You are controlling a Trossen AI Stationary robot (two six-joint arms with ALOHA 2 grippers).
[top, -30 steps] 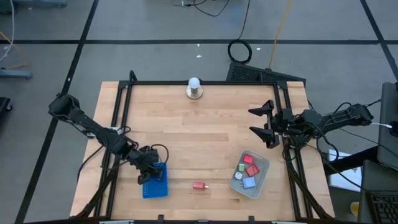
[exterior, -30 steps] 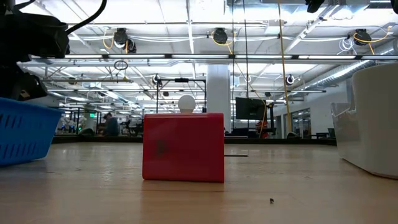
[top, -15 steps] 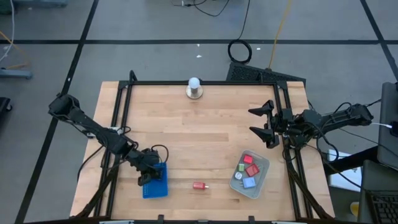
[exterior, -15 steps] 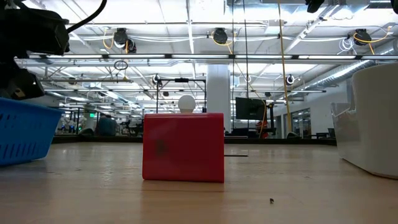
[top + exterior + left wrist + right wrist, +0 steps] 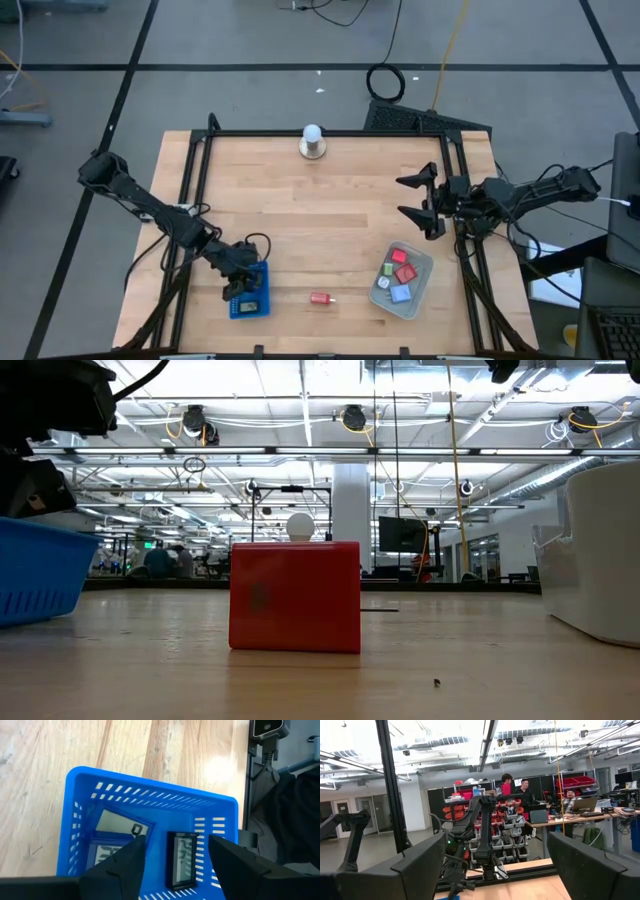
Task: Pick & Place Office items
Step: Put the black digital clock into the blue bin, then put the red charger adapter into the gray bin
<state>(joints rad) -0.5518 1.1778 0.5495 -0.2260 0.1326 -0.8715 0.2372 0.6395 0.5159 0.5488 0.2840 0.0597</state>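
Observation:
In the left wrist view my left gripper (image 5: 175, 870) is open above the blue tray (image 5: 75, 820). Three rectangles with pale display faces lie flat in the tray, one between the fingers (image 5: 182, 857) and two at the left. The high view puts this gripper (image 5: 245, 285) over the tray (image 5: 250, 303) near the table's near-left part. A red block (image 5: 320, 298) (image 5: 295, 597) rests on the wood. Red, blue and green pieces lie in the clear bin (image 5: 420, 290). My right gripper (image 5: 418, 205) is open, in the air near the right edge.
A white ball on a round metal base (image 5: 312, 140) stands near the far edge. A black frame (image 5: 330, 134) runs around the table. The bin's pale wall (image 5: 600, 560) rises at the low view's right. Bare wood lies between the tray, block and bin.
My left gripper has moved a little toward the near edge, farther over the blue tray. A display now lies in the tray's near end, where none showed before.

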